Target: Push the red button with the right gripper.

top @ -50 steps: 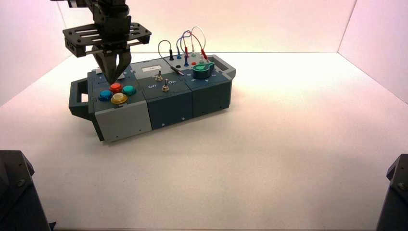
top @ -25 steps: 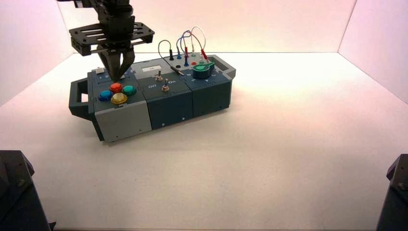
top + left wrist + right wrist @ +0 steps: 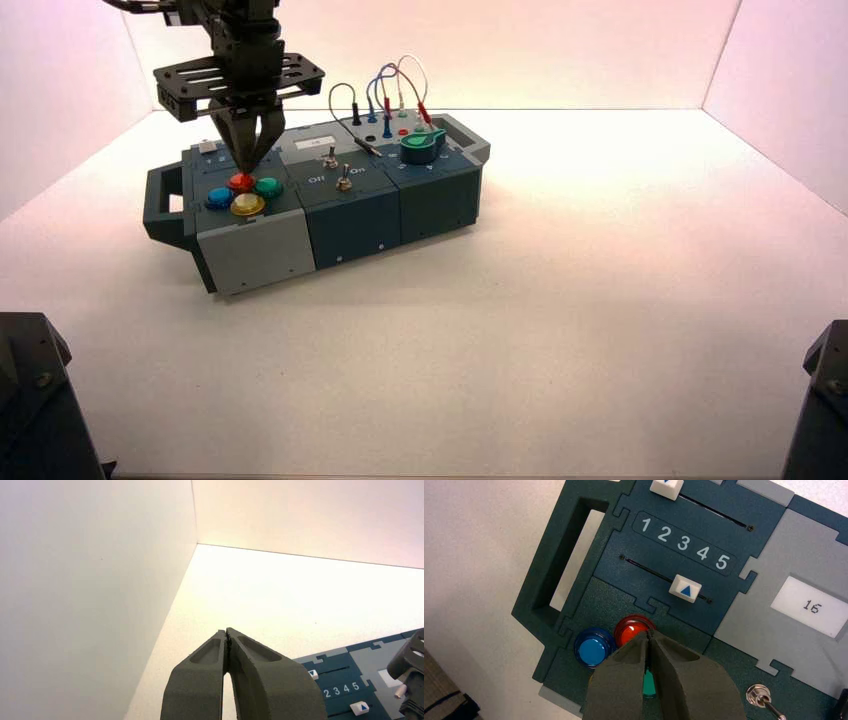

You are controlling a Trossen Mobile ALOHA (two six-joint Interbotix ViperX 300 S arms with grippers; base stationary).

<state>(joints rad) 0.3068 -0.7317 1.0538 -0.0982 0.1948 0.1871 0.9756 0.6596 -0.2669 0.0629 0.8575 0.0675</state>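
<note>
Box (image 3: 255, 252) stands angled at the table's left. Left gripper (image 3: 226, 630) idle on the left, apart from box, fingers closed. Right gripper (image 3: 246, 172), fingers pressed together, points down; red button (image 3: 240, 184), rearmost of four, directly beneath tips. Contact unclear.

"1 2 3 4 5" is printed on the blue slider panel (image 3: 624, 575); "16" is shown on the white display (image 3: 810, 608).
</note>
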